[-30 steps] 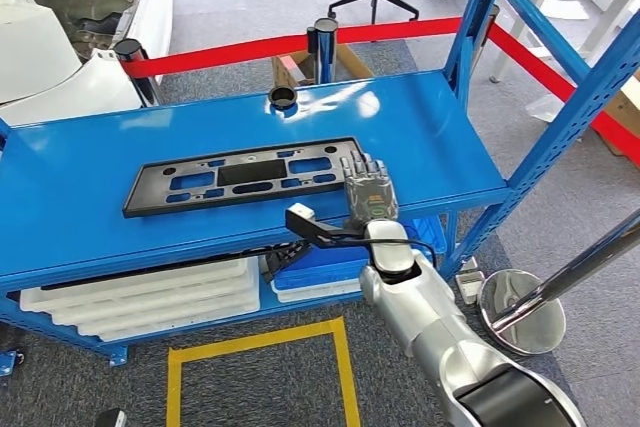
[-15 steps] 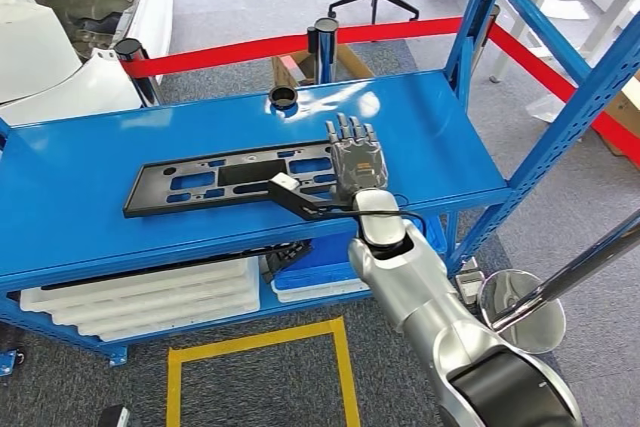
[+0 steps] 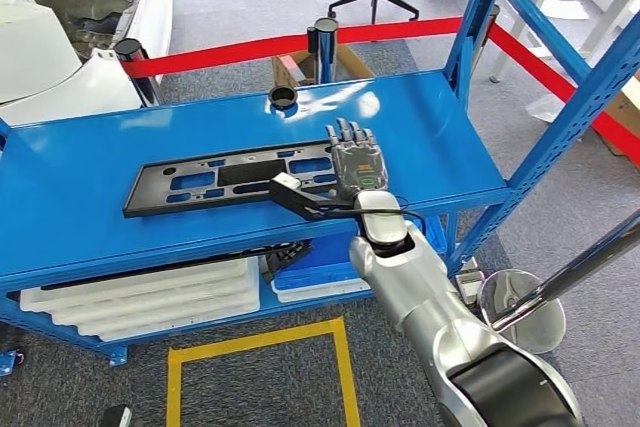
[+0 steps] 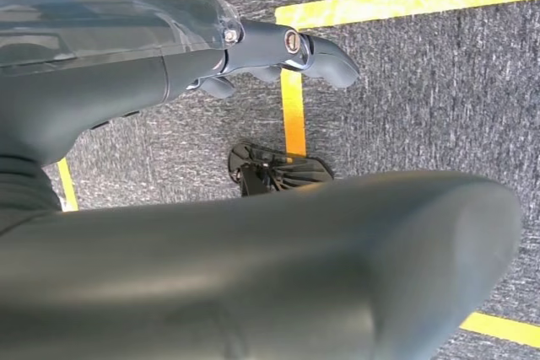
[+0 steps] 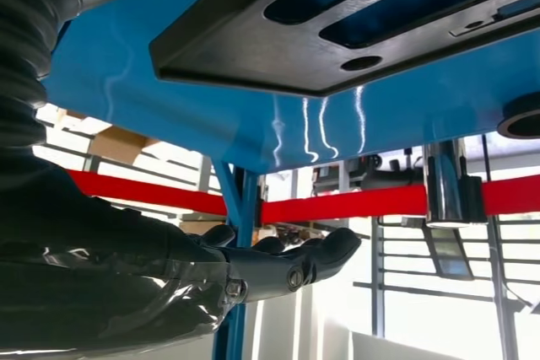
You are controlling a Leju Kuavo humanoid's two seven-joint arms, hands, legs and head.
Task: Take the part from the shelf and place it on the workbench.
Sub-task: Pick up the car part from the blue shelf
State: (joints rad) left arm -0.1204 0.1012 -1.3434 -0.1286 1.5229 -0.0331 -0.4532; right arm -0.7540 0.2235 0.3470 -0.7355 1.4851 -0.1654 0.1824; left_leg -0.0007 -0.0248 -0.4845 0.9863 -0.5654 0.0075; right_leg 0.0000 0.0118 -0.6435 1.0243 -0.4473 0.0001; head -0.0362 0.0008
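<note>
Right hand (image 3: 358,166) flat, fingers spread, grasping nothing, over right end of black part (image 3: 226,176) on blue shelf (image 3: 423,137); left hand (image 4: 280,48) fingers released.

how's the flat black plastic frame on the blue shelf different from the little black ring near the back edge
The flat black plastic frame is long and rectangular, with several cutouts showing blue through them; the small black ring is round with a single opening. The frame lies mid-shelf with its end beside the robot's right hand; the ring sits apart near the back edge, away from the hand. Both are black and rest on the top of the blue metal shelf.
</note>
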